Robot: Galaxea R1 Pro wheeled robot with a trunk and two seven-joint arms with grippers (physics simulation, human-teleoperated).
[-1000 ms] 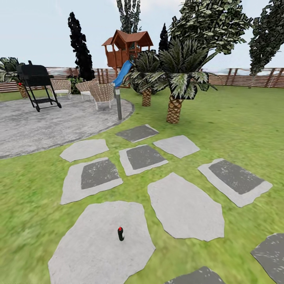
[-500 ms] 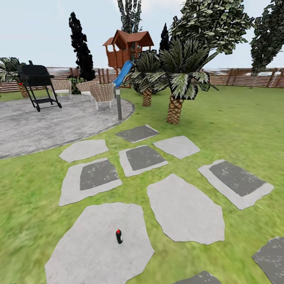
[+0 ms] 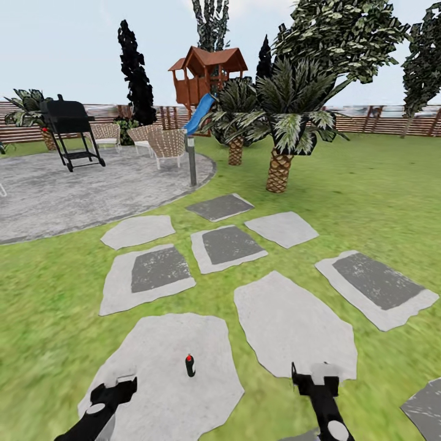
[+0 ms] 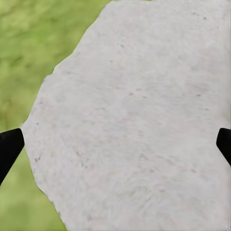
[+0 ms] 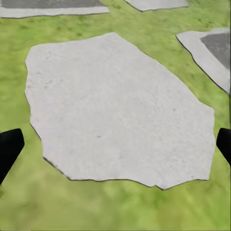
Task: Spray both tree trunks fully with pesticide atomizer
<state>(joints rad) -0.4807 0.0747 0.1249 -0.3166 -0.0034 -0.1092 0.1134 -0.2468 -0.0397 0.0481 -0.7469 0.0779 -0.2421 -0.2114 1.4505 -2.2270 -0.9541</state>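
Note:
The pesticide atomizer (image 3: 190,365), a small black bottle with a red top, stands upright on a pale stone slab (image 3: 153,392) in the garden lawn (image 3: 380,184). My left gripper (image 3: 119,388) hangs low to its left and my right gripper (image 3: 313,375) to its right, both well apart from it. In each wrist view the black fingertips (image 4: 9,147) (image 5: 9,147) sit at the picture's edges, so the left gripper (image 4: 115,144) and right gripper (image 5: 115,147) are open and hold nothing. The two trees and their trunks are in view.
Several stepping stones (image 3: 294,321) lie ahead in the grass. A round paved patio (image 3: 73,190) at the left holds a black grill (image 3: 70,128) and wicker chairs (image 3: 165,144). A grey post (image 3: 192,160), two palms (image 3: 278,165), a wooden playhouse (image 3: 208,76) and the slat fence (image 3: 380,119) stand beyond.
Both arms have risen into the bottom of the head view, one on each side of the atomizer. The whole picture shifted slightly with the camera; the atomizer itself stands as before.

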